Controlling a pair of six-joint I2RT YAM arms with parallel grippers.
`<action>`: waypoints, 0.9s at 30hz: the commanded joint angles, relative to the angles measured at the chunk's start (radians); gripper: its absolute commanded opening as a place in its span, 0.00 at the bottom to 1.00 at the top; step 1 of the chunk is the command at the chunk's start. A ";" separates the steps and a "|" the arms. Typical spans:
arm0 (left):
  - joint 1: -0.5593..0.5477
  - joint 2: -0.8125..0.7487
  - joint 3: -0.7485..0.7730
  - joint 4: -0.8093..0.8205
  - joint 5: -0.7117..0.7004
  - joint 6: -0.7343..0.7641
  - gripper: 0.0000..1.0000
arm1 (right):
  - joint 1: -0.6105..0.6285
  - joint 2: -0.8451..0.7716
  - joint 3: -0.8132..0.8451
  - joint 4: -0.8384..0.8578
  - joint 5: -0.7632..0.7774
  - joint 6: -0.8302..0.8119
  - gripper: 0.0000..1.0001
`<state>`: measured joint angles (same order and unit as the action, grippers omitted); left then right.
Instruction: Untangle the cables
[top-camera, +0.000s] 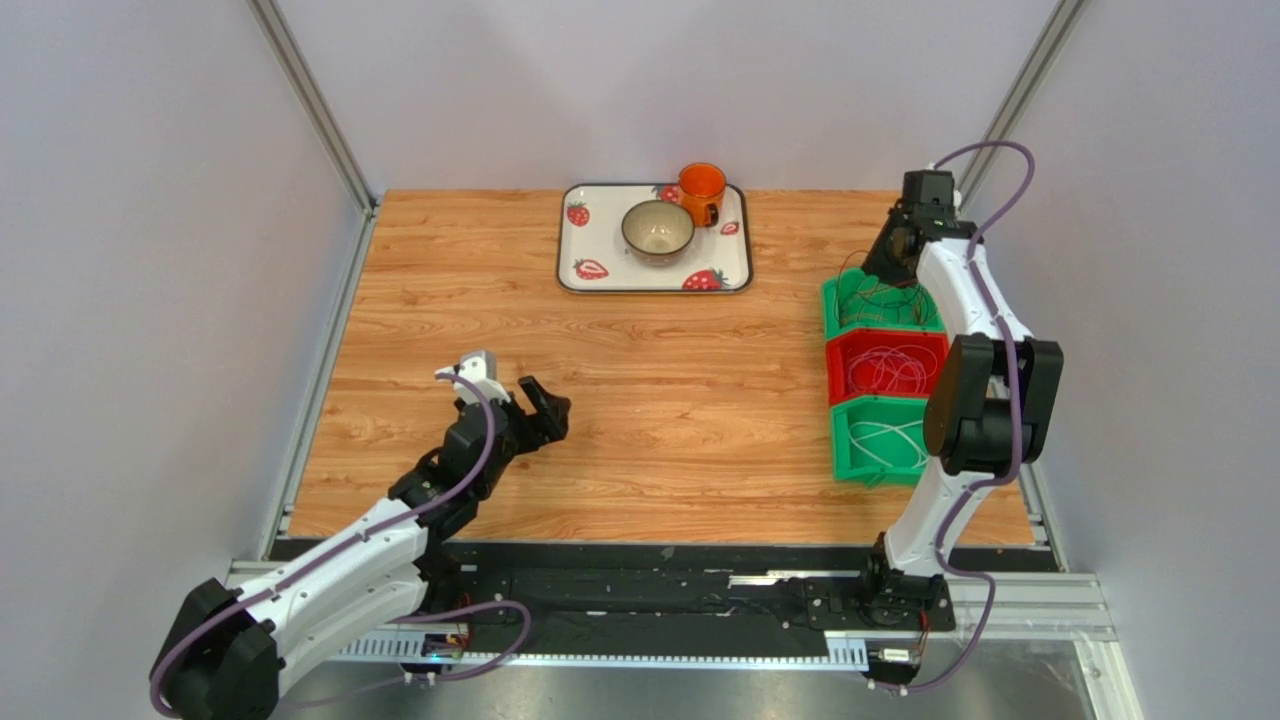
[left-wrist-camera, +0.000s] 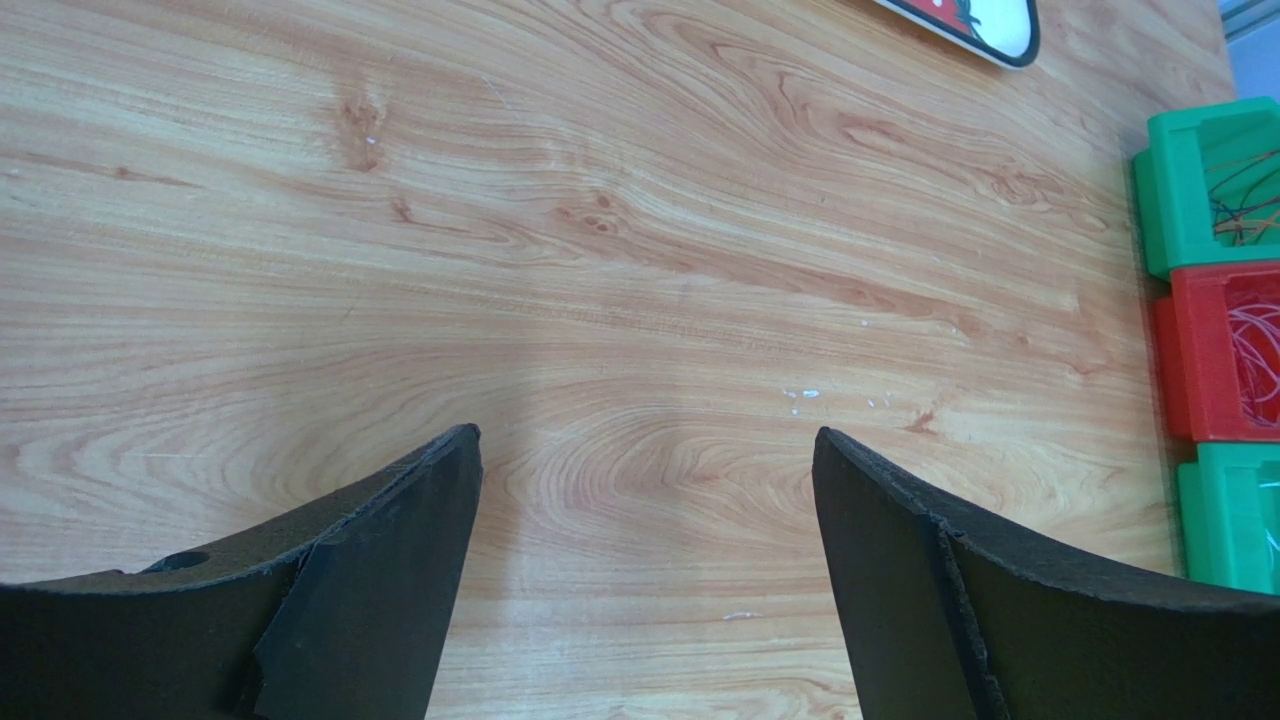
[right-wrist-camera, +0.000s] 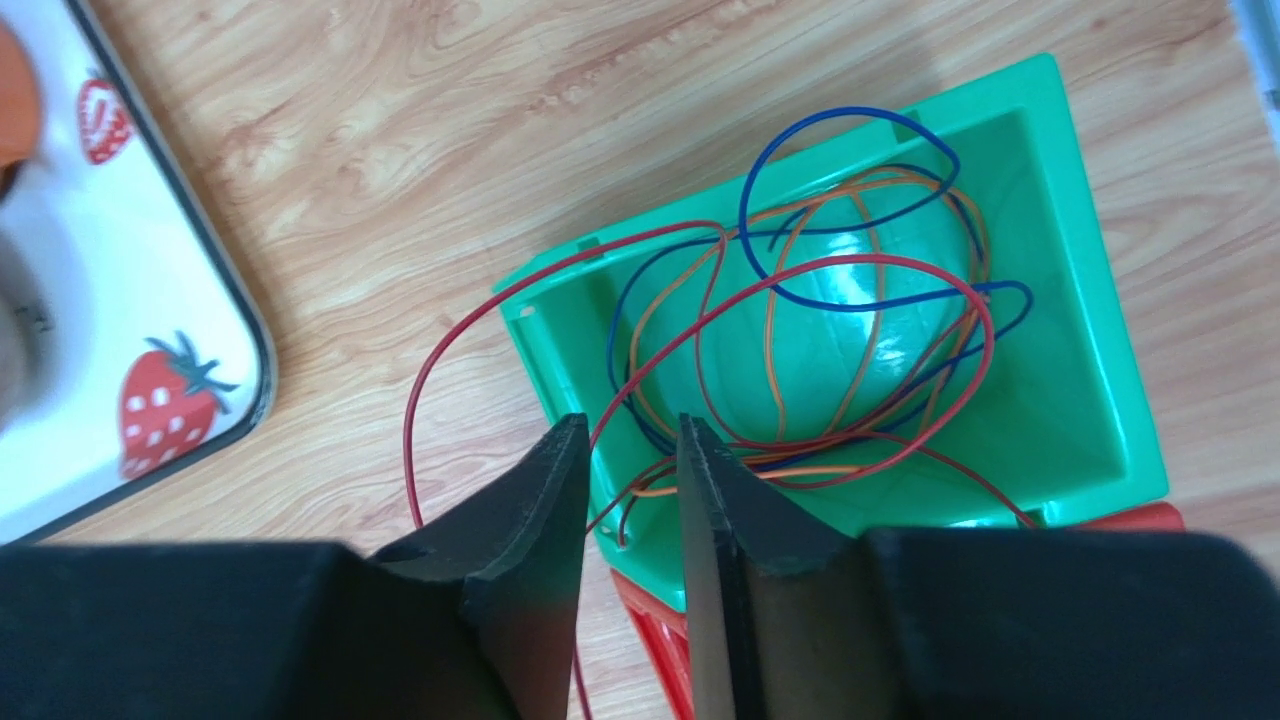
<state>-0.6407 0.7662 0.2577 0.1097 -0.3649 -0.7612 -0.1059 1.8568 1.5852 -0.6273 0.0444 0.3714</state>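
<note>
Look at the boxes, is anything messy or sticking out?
Yes. A red cable loops out over the rim of the far green box and out over the table instead of lying inside. The other cables, red, orange and blue, sit in a tangle inside that box.

Cables (top-camera: 890, 369) in 3 bins (top-camera: 833, 369); right arm (top-camera: 962, 294) above far green bin (top-camera: 830, 308).

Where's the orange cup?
In the top view, the orange cup stands at the far middle of the table. It is on the strawberry tray, just behind and to the right of the bowl.
</note>
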 joint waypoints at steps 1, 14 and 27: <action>-0.002 -0.015 0.015 0.035 -0.002 0.008 0.89 | 0.060 -0.120 -0.143 0.198 0.178 -0.048 0.29; -0.001 -0.013 0.017 0.036 0.000 0.010 0.90 | -0.031 -0.280 -0.740 1.189 -0.143 0.078 0.37; -0.002 -0.005 0.020 0.039 0.001 0.013 0.90 | -0.041 -0.386 -0.730 1.209 -0.133 0.070 0.41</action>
<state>-0.6407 0.7624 0.2577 0.1097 -0.3649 -0.7605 -0.1410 1.4731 0.8043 0.5320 -0.0517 0.4301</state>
